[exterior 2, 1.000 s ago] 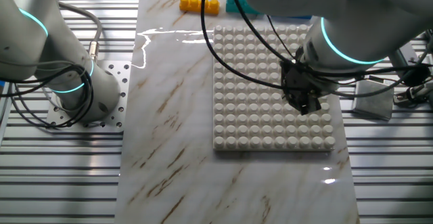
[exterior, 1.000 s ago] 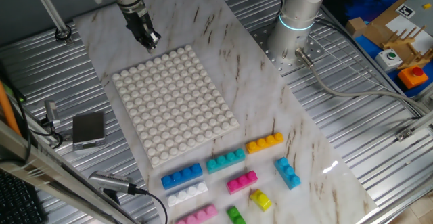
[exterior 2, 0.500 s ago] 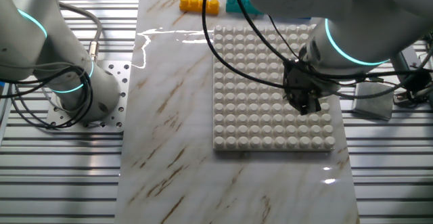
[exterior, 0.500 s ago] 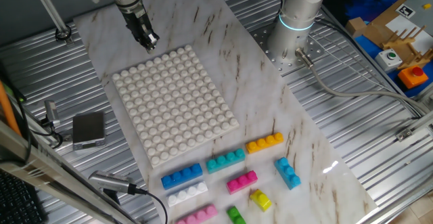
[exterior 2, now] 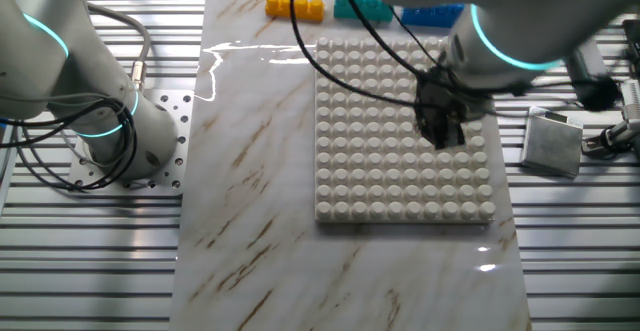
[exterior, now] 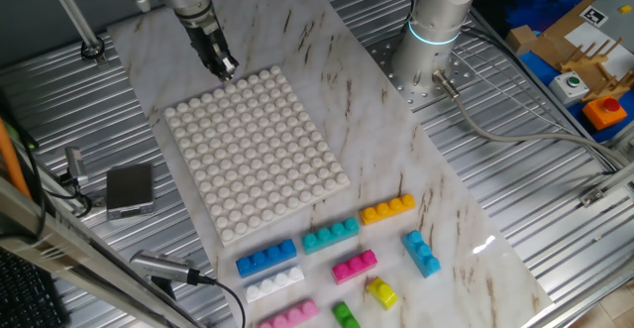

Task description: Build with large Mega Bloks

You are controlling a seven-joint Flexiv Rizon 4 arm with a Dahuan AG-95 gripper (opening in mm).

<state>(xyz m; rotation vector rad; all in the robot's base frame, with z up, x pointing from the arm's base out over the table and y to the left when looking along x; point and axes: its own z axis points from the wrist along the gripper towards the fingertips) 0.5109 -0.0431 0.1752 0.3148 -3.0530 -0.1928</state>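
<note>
Hand (exterior: 226, 67) hovering empty over baseplate (exterior: 256, 150) far corner, fingers looking near closed. Bricks (exterior: 331, 236) lying loose along near bench edge, untouched. Next: travelling across, picking first brick.

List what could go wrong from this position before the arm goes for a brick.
1. The gripper hangs low over the far edge of the white baseplate; a sideways sweep might clip its studs and shift it.
2. The bricks lie packed together: reaching for the teal brick could nudge the blue brick or the orange brick.
</note>
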